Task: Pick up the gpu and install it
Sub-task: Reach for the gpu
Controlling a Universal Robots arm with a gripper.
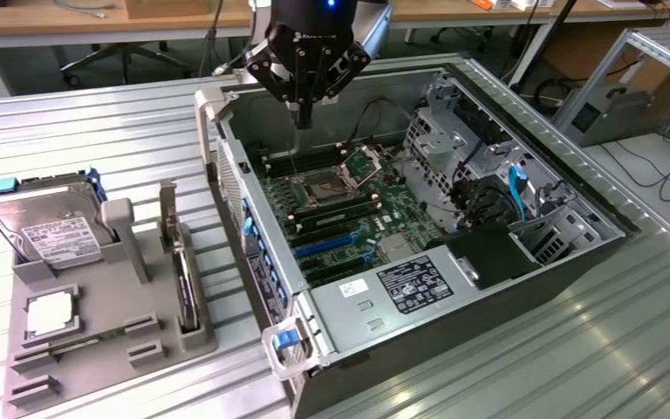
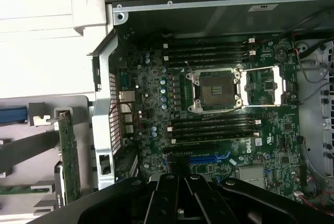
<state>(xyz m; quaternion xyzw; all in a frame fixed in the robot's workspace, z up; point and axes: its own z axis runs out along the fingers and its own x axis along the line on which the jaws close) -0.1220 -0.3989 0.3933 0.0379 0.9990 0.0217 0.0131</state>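
Note:
The gpu (image 1: 181,281) stands on edge in a slot of the grey holder (image 1: 102,297) at the exterior view's left, its silver bracket toward the far end. In the wrist view the gpu (image 2: 68,156) appears as a thin green-edged card beside the case wall. My gripper (image 1: 301,116) hangs over the far part of the open computer case (image 1: 347,301), above the motherboard (image 1: 347,209), well apart from the gpu. Its fingers are shut together with nothing between them. In the wrist view the gripper (image 2: 180,195) points at the memory slots (image 2: 209,158) beside the CPU socket.
A silver hard drive (image 1: 46,225) with blue rails and a small square CPU chip (image 1: 51,314) also sit in the grey holder. The open CPU socket (image 2: 216,91) and memory sticks (image 2: 214,127) lie on the motherboard. Drive cages and cables (image 1: 509,196) fill the case's right side.

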